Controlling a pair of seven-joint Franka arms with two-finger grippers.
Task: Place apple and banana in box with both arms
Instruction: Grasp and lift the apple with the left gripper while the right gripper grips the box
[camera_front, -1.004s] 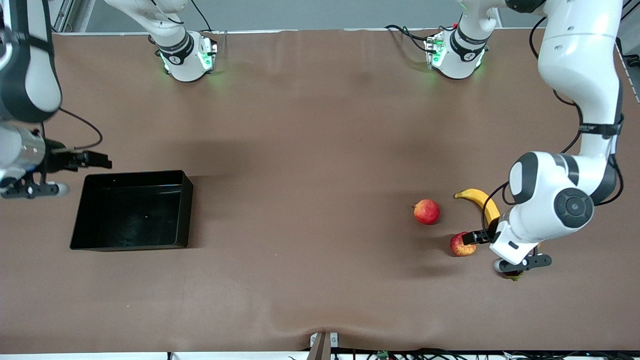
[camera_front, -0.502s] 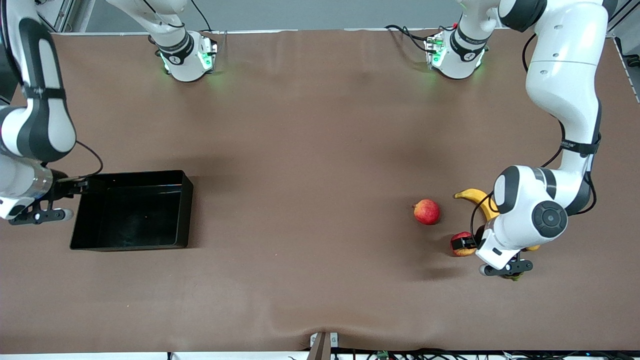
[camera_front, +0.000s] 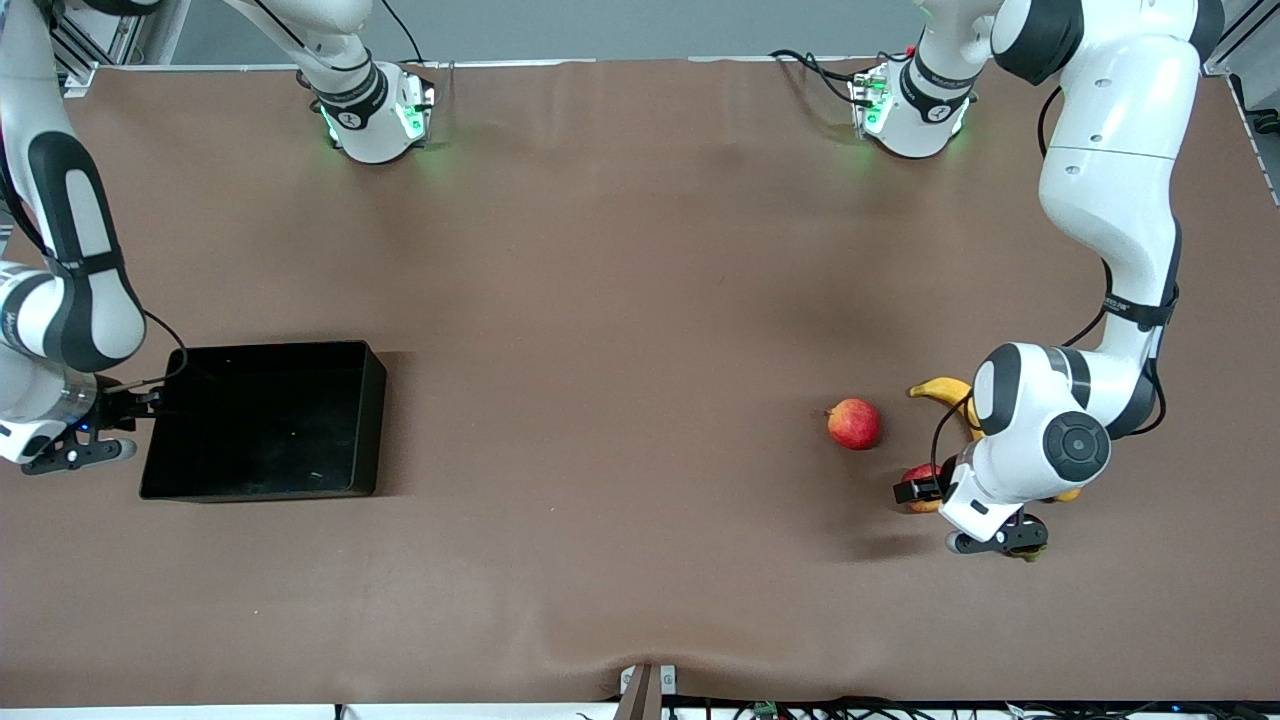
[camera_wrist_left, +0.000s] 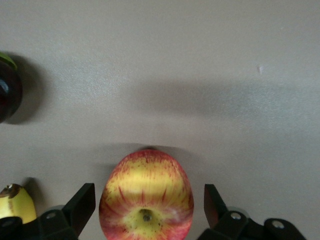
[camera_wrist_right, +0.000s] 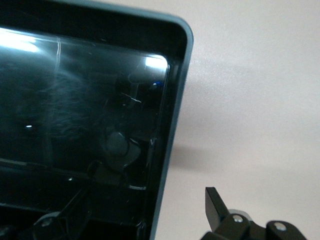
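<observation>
At the right arm's end of the table you have the right gripper (camera_front: 150, 403) low at the outer wall of the box (camera_front: 372, 420). Its jaws stand apart, straddling that wall: one finger (camera_wrist_right: 216, 204) outside over the cloth, the other over the glossy floor. They hold nothing, and the box has no fruit in it.

Toward the middle, an evenly pinkish-red round fruit (camera_front: 853, 423) sits alone, clear of both arms and near the left gripper.

At the left arm's end, the left gripper (camera_front: 925, 489) is down at the apple (camera_wrist_left: 146, 197). Its jaws are spread wide, one finger (camera_wrist_left: 82, 207) on each side of the fruit with a gap on both sides, so nothing is gripped. The banana (camera_front: 942, 391) lies just beside the apple, farther from the front camera, mostly hidden under the left arm's wrist. A dark fruit (camera_wrist_left: 9, 90) with a green tip lies nearby.

A plain brown cloth (camera_front: 620, 300) covers the table, rippled at the near edge. Green lights glow on both arm bases. You can read no writing.
</observation>
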